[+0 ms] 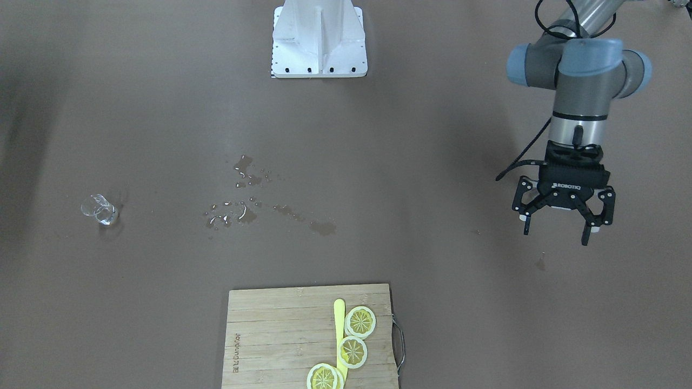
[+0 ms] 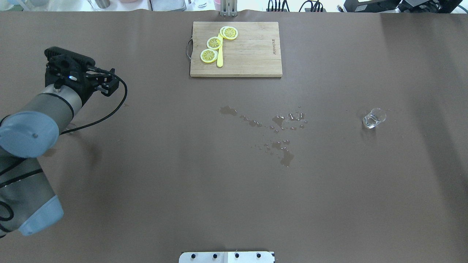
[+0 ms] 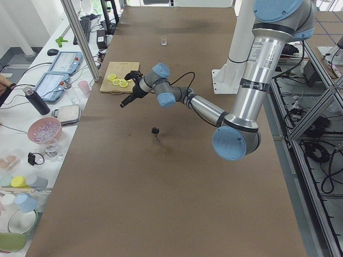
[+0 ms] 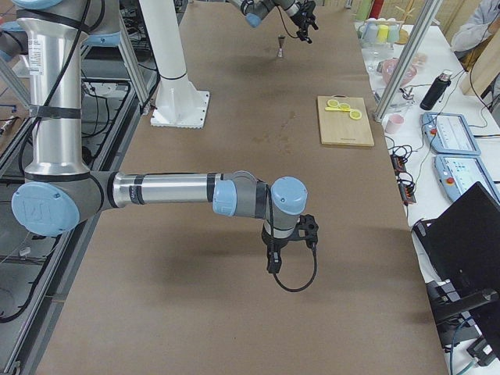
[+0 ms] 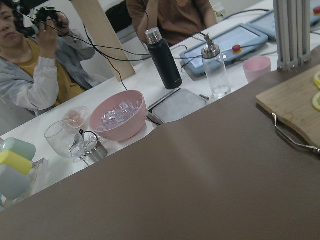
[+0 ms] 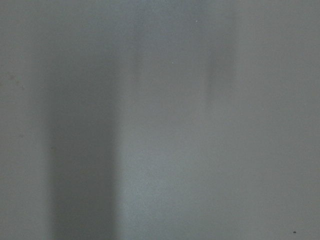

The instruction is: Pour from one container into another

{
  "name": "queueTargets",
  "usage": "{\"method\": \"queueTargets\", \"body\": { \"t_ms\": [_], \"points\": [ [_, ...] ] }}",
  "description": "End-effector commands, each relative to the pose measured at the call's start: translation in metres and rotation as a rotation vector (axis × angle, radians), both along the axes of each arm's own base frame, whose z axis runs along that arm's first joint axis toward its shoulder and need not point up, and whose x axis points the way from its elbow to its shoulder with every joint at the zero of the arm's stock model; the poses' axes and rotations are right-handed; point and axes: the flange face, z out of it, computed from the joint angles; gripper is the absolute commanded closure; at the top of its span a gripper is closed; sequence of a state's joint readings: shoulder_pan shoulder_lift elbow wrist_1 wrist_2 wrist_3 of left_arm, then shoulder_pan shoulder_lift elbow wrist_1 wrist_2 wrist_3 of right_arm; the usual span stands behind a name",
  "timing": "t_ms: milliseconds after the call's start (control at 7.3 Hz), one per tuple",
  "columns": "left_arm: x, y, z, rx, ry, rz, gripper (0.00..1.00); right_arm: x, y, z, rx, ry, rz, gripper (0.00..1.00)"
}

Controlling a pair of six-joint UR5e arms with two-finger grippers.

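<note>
The small clear glass stands alone on the brown table on the robot's right side, far off in the exterior left view. The metal jigger stands upright on the robot's left side; the left arm hides it in the front view. My left gripper hangs open and empty above the table, a short way past the jigger. My right gripper points down over bare table, and it is open and empty. Its wrist view is only blurred grey.
Spilled liquid is scattered over the table's middle. A wooden cutting board with lemon slices and a yellow knife lies at the far edge. Beyond that edge are a side table with a pink bowl, a bottle and people.
</note>
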State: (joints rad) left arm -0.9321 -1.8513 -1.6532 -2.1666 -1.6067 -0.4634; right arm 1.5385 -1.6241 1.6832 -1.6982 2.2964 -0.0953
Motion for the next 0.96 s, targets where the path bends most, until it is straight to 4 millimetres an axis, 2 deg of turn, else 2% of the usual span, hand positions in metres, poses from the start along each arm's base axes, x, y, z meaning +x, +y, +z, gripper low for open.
{"method": "queueTargets", "body": {
  "t_ms": [0, 137, 274, 411, 548, 822],
  "points": [
    [-0.063, -0.043, 0.073, -0.204, 0.026, 0.017, 0.01, 0.000, 0.001, 0.005, -0.009, 0.000, -0.001, 0.00],
    [-0.093, -0.045, 0.090, -0.311, 0.061, 0.035, 0.01, 0.000, 0.001, 0.006, -0.011, 0.000, -0.001, 0.00],
    [-0.135, -0.051, 0.113, -0.434, 0.144, 0.057, 0.01, 0.000, 0.000, 0.004, -0.008, 0.000, -0.001, 0.00],
    [-0.175, -0.052, 0.122, -0.537, 0.232, 0.068, 0.01, 0.000, -0.001, 0.003, -0.006, 0.000, -0.001, 0.00],
    [-0.194, -0.047, 0.119, -0.565, 0.275, 0.071, 0.01, 0.000, -0.001, 0.004, -0.008, 0.002, 0.000, 0.00],
    [-0.234, 0.013, 0.157, -0.742, 0.347, 0.051, 0.01, 0.001, 0.001, 0.009, -0.020, 0.009, 0.003, 0.00]
  ]
}}
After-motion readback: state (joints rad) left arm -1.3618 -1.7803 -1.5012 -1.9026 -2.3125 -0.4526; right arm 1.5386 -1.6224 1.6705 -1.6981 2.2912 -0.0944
